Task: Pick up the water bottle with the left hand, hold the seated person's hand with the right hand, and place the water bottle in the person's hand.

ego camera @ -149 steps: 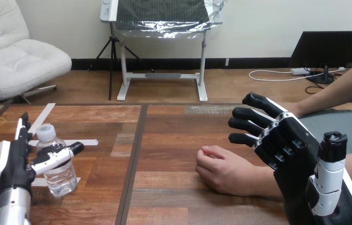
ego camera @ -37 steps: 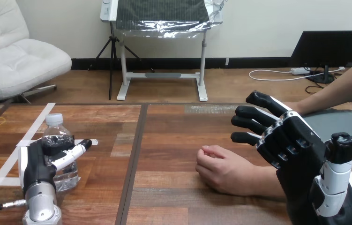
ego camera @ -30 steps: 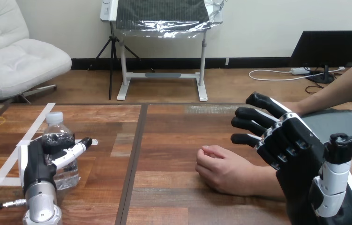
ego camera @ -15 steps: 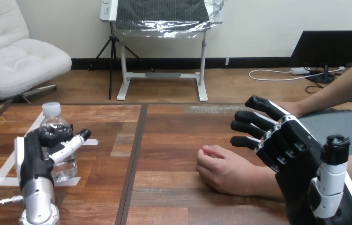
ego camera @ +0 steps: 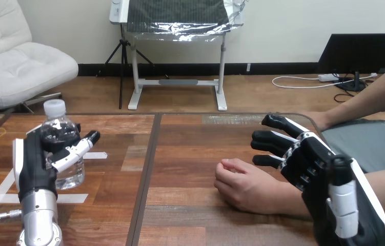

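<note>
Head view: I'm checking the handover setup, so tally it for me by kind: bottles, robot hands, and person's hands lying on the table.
Bottles: 1, the water bottle
Robot hands: 2, the left hand and the right hand
Person's hands lying on the table: 1, the person's hand
Total: 4

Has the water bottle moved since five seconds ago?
Yes. The water bottle, gripped by the left hand, has risen: its cap now overlaps the table at its far edge.
</note>
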Controlling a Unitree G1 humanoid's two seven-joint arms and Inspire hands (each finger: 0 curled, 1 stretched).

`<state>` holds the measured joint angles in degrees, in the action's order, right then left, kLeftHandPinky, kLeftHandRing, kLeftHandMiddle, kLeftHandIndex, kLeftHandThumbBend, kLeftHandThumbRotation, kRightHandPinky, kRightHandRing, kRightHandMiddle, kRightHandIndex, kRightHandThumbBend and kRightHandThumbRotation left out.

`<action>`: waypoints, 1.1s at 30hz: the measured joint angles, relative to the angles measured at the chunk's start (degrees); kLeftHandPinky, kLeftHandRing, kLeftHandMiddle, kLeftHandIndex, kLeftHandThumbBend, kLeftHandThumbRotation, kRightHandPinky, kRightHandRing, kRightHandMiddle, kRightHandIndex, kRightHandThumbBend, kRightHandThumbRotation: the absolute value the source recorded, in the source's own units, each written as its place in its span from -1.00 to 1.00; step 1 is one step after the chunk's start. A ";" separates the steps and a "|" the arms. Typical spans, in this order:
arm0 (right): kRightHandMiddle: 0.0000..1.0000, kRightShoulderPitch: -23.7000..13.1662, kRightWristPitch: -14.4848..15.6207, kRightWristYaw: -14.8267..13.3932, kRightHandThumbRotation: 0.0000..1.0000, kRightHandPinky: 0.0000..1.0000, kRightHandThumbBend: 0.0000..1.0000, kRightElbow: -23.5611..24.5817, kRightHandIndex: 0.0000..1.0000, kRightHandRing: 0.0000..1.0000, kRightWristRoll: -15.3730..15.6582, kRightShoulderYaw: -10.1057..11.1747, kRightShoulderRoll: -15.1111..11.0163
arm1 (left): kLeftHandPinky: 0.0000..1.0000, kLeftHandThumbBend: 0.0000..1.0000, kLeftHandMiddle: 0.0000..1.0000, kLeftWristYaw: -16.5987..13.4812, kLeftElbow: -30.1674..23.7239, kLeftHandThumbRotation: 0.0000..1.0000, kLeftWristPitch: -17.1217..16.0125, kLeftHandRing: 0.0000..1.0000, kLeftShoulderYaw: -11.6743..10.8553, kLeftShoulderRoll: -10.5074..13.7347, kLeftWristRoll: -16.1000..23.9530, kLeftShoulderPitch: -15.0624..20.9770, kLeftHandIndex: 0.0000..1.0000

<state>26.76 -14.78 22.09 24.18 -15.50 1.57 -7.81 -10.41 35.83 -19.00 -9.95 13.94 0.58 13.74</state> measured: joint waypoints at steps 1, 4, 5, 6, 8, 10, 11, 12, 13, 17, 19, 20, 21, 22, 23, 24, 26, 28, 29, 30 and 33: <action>0.54 -0.45 -0.17 0.00 0.73 0.41 0.60 -0.45 0.63 0.54 0.39 0.22 -0.19 | -0.44 0.18 -0.25 0.13 -0.65 -1.00 -0.05 -0.37 0.01 -0.13 -0.01 -0.28 -0.13; 0.53 -1.94 -0.56 -0.09 0.70 0.38 0.60 -1.76 0.62 0.52 1.95 0.97 -0.97 | -0.44 0.18 -0.25 0.46 -2.69 -1.00 -0.09 -0.37 0.05 -0.63 -0.02 -1.17 -0.14; 0.53 -2.50 -0.66 -0.17 0.69 0.37 0.59 -2.27 0.61 0.51 2.64 1.23 -1.32 | -0.44 0.18 -0.25 0.59 -3.43 -1.00 -0.11 -0.37 0.07 -0.82 -0.02 -1.46 -0.14; 0.53 -3.06 -0.75 -0.27 0.68 0.37 0.59 -2.72 0.61 0.51 3.38 1.51 -1.69 | -0.45 0.18 -0.26 0.72 -4.12 -1.00 -0.11 -0.37 0.11 -1.02 -0.02 -1.75 -0.14; 0.53 -4.20 -0.95 -0.46 0.67 0.36 0.58 -3.60 0.61 0.50 4.90 2.02 -2.47 | -0.45 0.18 -0.26 0.98 -5.51 -1.00 -0.13 -0.37 0.18 -1.42 -0.01 -2.37 -0.14; 0.53 -5.39 -1.14 -0.58 0.64 0.36 0.59 -4.50 0.60 0.51 6.25 2.48 -3.36 | -0.45 0.18 -0.26 1.21 -6.94 -1.00 -0.13 -0.38 0.31 -1.83 0.02 -3.01 -0.15; 0.53 -5.84 -1.14 -0.61 0.63 0.35 0.59 -4.80 0.60 0.51 6.68 2.69 -3.72 | -0.45 0.17 -0.26 1.28 -7.51 -1.00 -0.15 -0.38 0.39 -1.98 0.03 -3.26 -0.15; 0.54 -6.39 -1.15 -0.62 0.61 0.35 0.59 -5.16 0.60 0.51 7.21 2.94 -4.16 | -0.46 0.17 -0.27 1.41 -8.22 -1.00 -0.15 -0.38 0.48 -2.18 0.04 -3.59 -0.15; 0.54 -6.84 -1.15 -0.63 0.58 0.36 0.58 -5.46 0.60 0.52 7.58 3.14 -4.57 | -0.46 0.17 -0.27 1.54 -8.87 -1.00 -0.15 -0.38 0.54 -2.35 0.04 -3.91 -0.15; 0.55 -8.81 -1.54 -0.65 0.52 0.36 0.56 -6.89 0.60 0.53 9.05 3.95 -6.44 | -0.46 0.18 -0.27 2.10 -11.51 -1.00 -0.15 -0.39 0.81 -3.12 0.07 -5.17 -0.16; 0.56 -9.75 -1.75 -0.65 0.48 0.37 0.56 -7.64 0.60 0.54 9.59 4.30 -7.35 | -0.47 0.19 -0.28 2.29 -12.64 -1.00 -0.15 -0.39 0.92 -3.49 0.10 -5.66 -0.16; 0.56 -10.21 -1.84 -0.65 0.46 0.37 0.55 -8.00 0.60 0.55 9.83 4.45 -7.81 | -0.47 0.19 -0.28 2.37 -13.23 -1.00 -0.15 -0.39 0.97 -3.67 0.10 -5.93 -0.17; 0.57 -10.65 -1.93 -0.65 0.43 0.38 0.55 -8.38 0.60 0.57 10.01 4.60 -8.27 | -0.47 0.19 -0.28 2.44 -13.77 -1.00 -0.15 -0.39 1.03 -3.83 0.12 -6.18 -0.17; 0.57 -11.10 -2.09 -0.64 0.41 0.39 0.55 -8.77 0.60 0.57 10.23 4.78 -8.70 | -0.48 0.19 -0.28 2.53 -14.34 -1.00 -0.15 -0.39 1.09 -3.98 0.15 -6.42 -0.17; 0.57 -11.68 -2.31 -0.64 0.40 0.39 0.55 -9.26 0.60 0.58 10.72 5.02 -9.25 | -0.48 0.19 -0.28 2.62 -15.05 -1.00 -0.15 -0.40 1.17 -4.14 0.20 -6.73 -0.17; 0.57 -12.11 -2.50 -0.64 0.38 0.40 0.55 -9.70 0.60 0.58 11.09 5.23 -9.70 | -0.48 0.19 -0.28 2.67 -15.63 -1.00 -0.15 -0.40 1.24 -4.26 0.24 -6.98 -0.17; 0.58 -13.05 -2.98 -0.64 0.36 0.41 0.54 -10.70 0.60 0.58 11.73 5.59 -10.68 | -0.48 0.19 -0.29 2.73 -16.74 -1.00 -0.15 -0.40 1.41 -4.47 0.32 -7.45 -0.17; 0.58 -14.05 -3.46 -0.64 0.31 0.41 0.53 -11.78 0.61 0.58 12.43 5.95 -11.76 | -0.48 0.19 -0.29 2.81 -17.91 -1.00 -0.15 -0.40 1.57 -4.67 0.36 -7.87 -0.17; 0.58 -14.54 -3.69 -0.64 0.29 0.41 0.53 -12.32 0.61 0.59 12.77 6.11 -12.26 | -0.48 0.19 -0.29 2.84 -18.42 -1.00 -0.15 -0.40 1.65 -4.76 0.36 -8.04 -0.17; 0.58 -15.10 -3.96 -0.64 0.28 0.41 0.54 -12.93 0.61 0.58 13.20 6.29 -12.79 | -0.48 0.19 -0.29 2.88 -18.96 -1.00 -0.15 -0.40 1.72 -4.85 0.37 -8.20 -0.17; 0.59 -16.74 -4.91 -0.64 0.24 0.41 0.56 -14.82 0.62 0.58 14.55 6.74 -14.49 | -0.49 0.18 -0.29 3.07 -20.62 -1.00 -0.15 -0.40 1.96 -5.07 0.41 -8.57 -0.18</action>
<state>10.02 -19.69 21.45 9.36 -0.95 8.32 -22.30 -7.34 15.21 -19.15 -7.99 8.87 1.00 5.17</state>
